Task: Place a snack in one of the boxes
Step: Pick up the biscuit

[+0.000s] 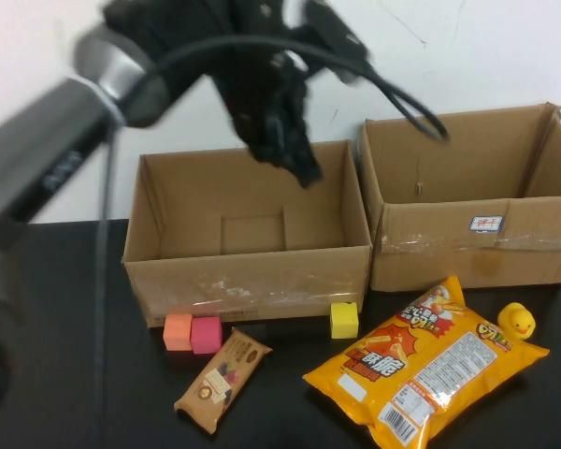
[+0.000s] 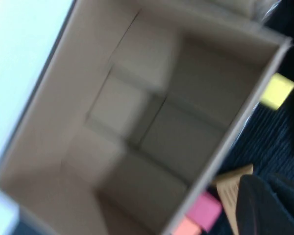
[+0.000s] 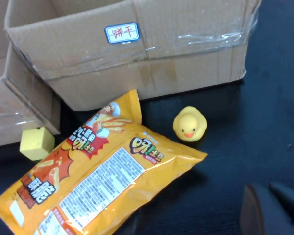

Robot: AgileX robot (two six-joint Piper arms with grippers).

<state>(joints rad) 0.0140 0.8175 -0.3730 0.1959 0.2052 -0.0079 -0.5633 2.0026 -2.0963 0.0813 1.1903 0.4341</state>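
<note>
Two open cardboard boxes stand side by side: the left box and the right box, which carries a white label. A brown snack bar and a large orange chip bag lie on the black table in front of them. My left gripper hangs shut and empty over the left box's back right part. The left wrist view looks down into the bare left box, with the snack bar just outside its front wall. My right gripper, shut and empty, hovers over the table near the chip bag.
An orange cube and a pink cube sit against the left box's front. A yellow cube lies near its right corner. A yellow rubber duck stands beside the chip bag. A black cable runs over the right box.
</note>
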